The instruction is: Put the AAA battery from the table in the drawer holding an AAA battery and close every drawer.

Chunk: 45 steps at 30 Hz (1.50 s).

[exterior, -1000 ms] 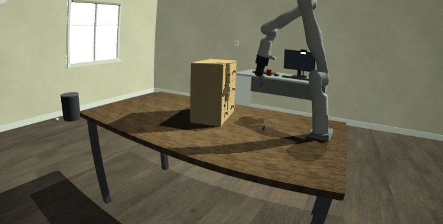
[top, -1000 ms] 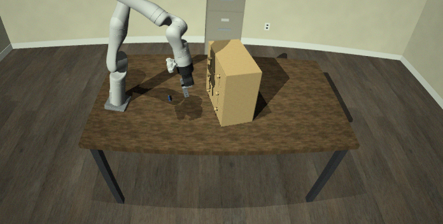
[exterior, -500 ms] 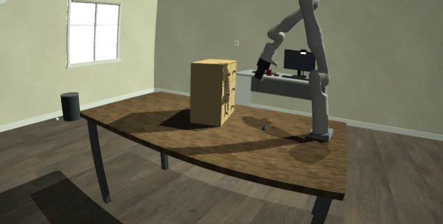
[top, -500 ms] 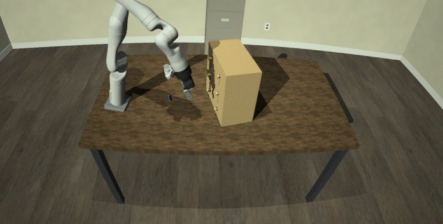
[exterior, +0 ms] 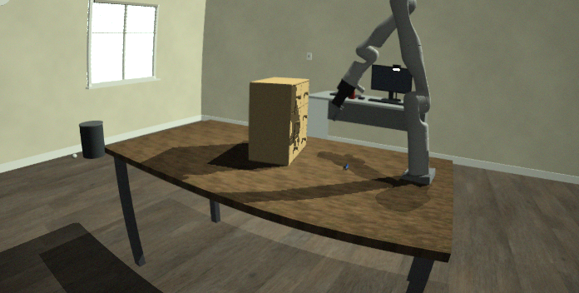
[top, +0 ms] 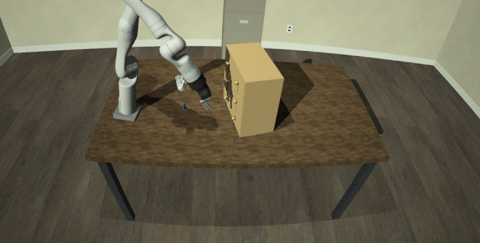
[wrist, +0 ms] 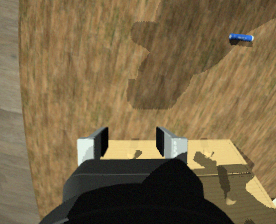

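The gripper (top: 205,105) hangs tilted above the table (top: 310,138), fingers spread wide with nothing between them; it points toward the front of the chest (top: 256,86). The blue AAA battery (top: 184,106) lies flat on the wood, apart from the fingers — on the arm-base side of them, away from the chest; in the wrist view the battery (wrist: 241,39) sits upper right, clear of the fingers.
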Each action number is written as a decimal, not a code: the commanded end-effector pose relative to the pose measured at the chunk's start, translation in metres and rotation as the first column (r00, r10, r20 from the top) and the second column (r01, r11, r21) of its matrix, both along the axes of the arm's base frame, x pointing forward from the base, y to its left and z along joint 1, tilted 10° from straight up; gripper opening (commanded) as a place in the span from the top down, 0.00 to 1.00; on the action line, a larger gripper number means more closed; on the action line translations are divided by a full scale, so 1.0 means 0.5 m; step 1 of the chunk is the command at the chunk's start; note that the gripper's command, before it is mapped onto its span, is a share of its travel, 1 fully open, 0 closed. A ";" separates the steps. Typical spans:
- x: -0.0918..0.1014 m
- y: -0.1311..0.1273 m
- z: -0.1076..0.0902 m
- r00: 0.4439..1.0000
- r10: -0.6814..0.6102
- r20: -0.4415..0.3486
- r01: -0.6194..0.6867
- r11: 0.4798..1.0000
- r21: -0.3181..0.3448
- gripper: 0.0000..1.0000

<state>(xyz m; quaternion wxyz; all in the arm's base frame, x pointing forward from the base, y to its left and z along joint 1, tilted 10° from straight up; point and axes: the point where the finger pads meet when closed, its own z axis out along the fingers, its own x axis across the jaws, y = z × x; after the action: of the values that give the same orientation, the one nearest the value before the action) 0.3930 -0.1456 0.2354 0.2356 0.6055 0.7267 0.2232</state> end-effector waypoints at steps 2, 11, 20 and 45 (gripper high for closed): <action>-0.003 -0.001 -0.013 1.000 -0.003 0.021 0.002 1.000 0.012 0.00; 0.008 0.000 -0.024 0.997 0.000 0.074 -0.002 1.000 0.020 0.00; 0.020 0.000 -0.036 0.990 0.002 0.138 -0.006 1.000 0.028 0.00; 0.049 0.002 -0.065 0.961 0.006 0.277 -0.021 0.999 0.048 0.00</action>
<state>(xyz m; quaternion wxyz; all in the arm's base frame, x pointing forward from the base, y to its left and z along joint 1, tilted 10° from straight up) 0.4181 -0.1456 0.2073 0.3206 0.5673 0.6865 0.3228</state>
